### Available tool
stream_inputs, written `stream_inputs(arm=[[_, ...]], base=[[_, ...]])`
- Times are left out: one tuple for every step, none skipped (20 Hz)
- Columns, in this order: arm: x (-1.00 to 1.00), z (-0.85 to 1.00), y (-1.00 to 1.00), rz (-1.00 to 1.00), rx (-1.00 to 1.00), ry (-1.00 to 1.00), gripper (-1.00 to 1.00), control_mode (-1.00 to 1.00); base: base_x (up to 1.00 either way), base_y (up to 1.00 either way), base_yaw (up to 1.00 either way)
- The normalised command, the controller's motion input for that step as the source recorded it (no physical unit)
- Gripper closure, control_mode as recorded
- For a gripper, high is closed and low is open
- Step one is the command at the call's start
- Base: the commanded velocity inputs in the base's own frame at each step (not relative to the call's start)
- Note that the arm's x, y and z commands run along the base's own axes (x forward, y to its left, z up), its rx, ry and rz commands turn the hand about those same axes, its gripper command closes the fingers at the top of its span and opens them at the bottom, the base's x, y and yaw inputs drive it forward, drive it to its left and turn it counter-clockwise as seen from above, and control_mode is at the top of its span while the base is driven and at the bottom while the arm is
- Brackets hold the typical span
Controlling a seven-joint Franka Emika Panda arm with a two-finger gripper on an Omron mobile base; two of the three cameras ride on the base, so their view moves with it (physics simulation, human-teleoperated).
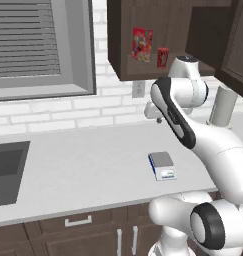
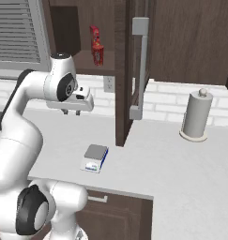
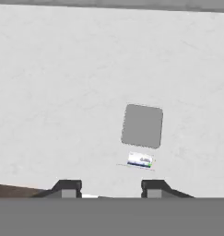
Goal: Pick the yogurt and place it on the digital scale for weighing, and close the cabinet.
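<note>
The yogurt [image 1: 163,57] [image 2: 97,55], a small red cup, stands on the lower shelf of the open cabinet [image 1: 124,45], whose door [image 2: 134,70] swings out toward me with a long silver handle. On the counter below lies the digital scale [image 1: 162,165] [image 2: 95,157] [image 3: 141,126], its grey platform bare. My gripper [image 1: 158,120] [image 2: 71,111] [image 3: 111,186] hangs above the counter, pointing down, below the shelf and well above the scale. Its fingers stand apart with nothing between them.
A flat colourful red box [image 1: 142,44] [image 2: 94,35] leans behind the yogurt on the shelf. A paper towel roll [image 2: 196,115] [image 1: 223,107] stands at the right of the counter, a sink [image 1: 5,170] at the left. A wall outlet [image 1: 138,89] sits under the cabinet.
</note>
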Motion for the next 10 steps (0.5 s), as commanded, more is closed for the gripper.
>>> stream_inputs(arm=[[-0.11,0.00,0.00,0.00,0.00,0.00,-1.00,-1.00],[-0.39,0.00,-0.14,0.00,0.00,0.00,-1.00,-1.00],[-0.64,0.00,-0.16,0.00,0.00,0.00,-1.00,-1.00],[-0.91,0.00,-0.17,0.00,0.00,0.00,-1.00,-1.00],[-0.99,0.00,-0.22,0.00,0.00,-0.02,-1.00,-1.00],[-1.00,0.00,-0.23,0.00,0.00,-0.04,-1.00,-1.00],[-1.00,0.00,-0.35,0.00,0.00,-0.21,-1.00,-1.00],[-0.84,0.02,-0.14,-0.01,0.00,-0.28,-1.00,-1.00],[-0.77,0.34,-0.17,0.00,0.03,-0.36,-1.00,-1.00],[-0.81,0.52,-0.16,0.00,0.04,-0.43,-1.00,-1.00]], base=[[0.00,0.00,0.00],[0.00,0.00,0.00],[0.00,0.00,0.00],[0.00,0.00,0.00],[0.00,0.00,0.00],[0.00,0.00,0.00],[0.00,0.00,0.00],[0.00,0.00,0.00],[0.00,0.00,0.00],[0.00,0.00,0.00]])
